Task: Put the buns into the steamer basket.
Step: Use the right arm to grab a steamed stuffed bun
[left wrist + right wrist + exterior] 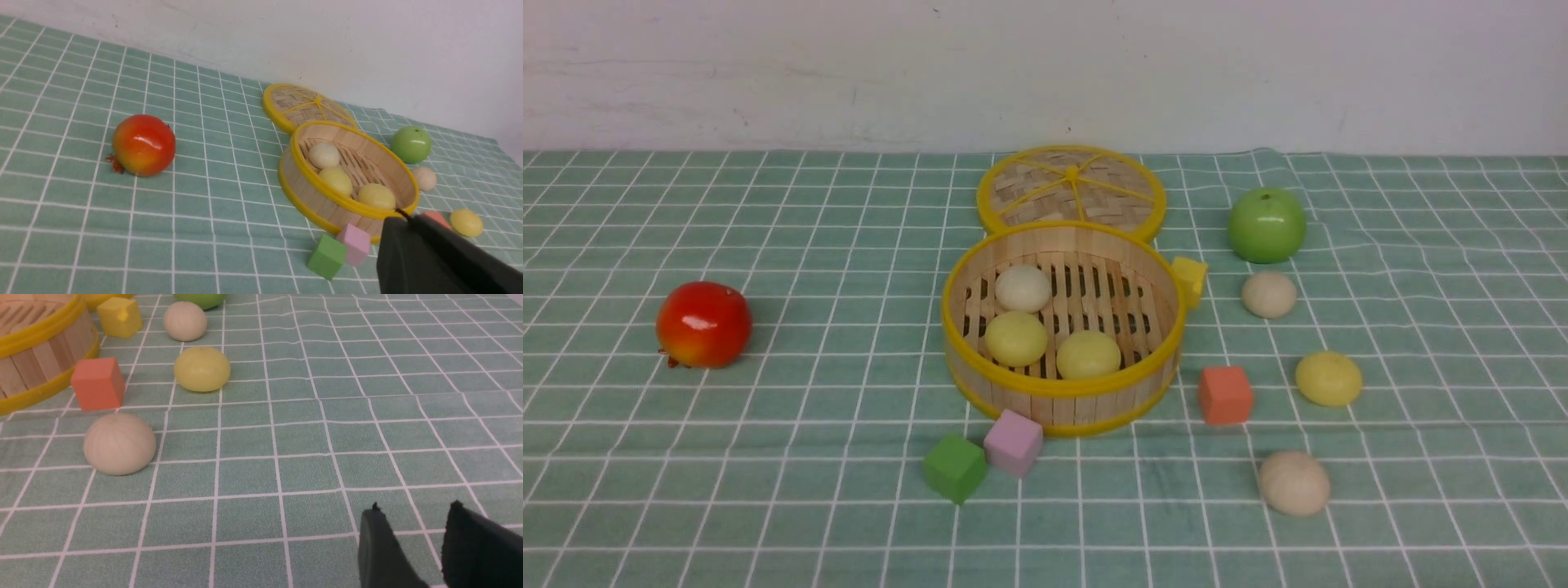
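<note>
The steamer basket (1062, 385) stands mid-table with three buns in it: an off-white bun (1023, 287) and two pale yellow buns (1015, 338) (1088, 354). Right of it on the cloth lie an off-white bun (1268, 294), a yellow bun (1328, 378) and a nearer off-white bun (1294, 483). Neither arm shows in the front view. My left gripper (404, 216) is shut and empty, back from the basket (327, 204). My right gripper (414, 508) is open over bare cloth, with nothing between its fingers, well short of the nearest bun (119, 443).
The woven lid (1071, 191) lies behind the basket. A green apple (1267, 224) sits at the back right, a red fruit (703, 324) at the left. Cubes lie around the basket: yellow (1190, 278), orange (1224, 394), pink (1013, 442), green (954, 467).
</note>
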`<state>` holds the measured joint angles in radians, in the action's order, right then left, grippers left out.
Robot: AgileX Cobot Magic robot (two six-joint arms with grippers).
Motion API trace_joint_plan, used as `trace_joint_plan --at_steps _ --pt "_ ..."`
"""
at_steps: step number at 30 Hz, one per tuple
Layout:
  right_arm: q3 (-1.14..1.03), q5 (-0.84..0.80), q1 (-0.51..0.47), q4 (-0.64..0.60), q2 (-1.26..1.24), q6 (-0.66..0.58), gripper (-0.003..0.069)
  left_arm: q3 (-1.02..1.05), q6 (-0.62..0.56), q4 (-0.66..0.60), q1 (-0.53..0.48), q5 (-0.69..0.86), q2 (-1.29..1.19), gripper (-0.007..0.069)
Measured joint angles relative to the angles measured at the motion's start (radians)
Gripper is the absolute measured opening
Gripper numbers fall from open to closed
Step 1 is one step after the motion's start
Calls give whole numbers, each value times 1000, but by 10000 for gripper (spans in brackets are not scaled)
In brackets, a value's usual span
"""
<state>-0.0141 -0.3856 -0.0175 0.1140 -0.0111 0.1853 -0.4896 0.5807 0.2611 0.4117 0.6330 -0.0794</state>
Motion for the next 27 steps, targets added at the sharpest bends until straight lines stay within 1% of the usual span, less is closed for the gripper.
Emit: trace_joint_plan --at_steps 1,2,4,5,6,8,11,15,18,23,27 --pt "0 0 0 0 0 0 240 19 -11 0 -26 -22 0 -14" --pt "0 0 0 0 0 0 240 22 -13 0 -31 -26 0 -14" --pt "0 0 0 0 0 0 240 59 -25 0 -111 -60 0 -14" --pt "0 0 0 0 0 0 240 62 -25 0 -118 -62 0 -14" --pt "0 0 0 0 0 0 240 84 -33 0 -161 -72 0 -13" --pt "0 0 0 0 0 0 240 131 -36 0 -215 -81 0 -13" --pt "0 0 0 0 0 0 240 204 -36 -7 -262 -89 0 -10" --pt "0 0 0 0 0 0 240 314 -36 -27 -294 -95 36 -7" --pt "0 0 0 0 0 0 240 366 -45 -31 -314 -129 84 -3" --pt "0 0 0 0 0 0 240 479 -86 -33 -340 -179 90 -3" --pt "0 0 0 0 0 0 240 512 -97 -34 -347 -211 90 0"
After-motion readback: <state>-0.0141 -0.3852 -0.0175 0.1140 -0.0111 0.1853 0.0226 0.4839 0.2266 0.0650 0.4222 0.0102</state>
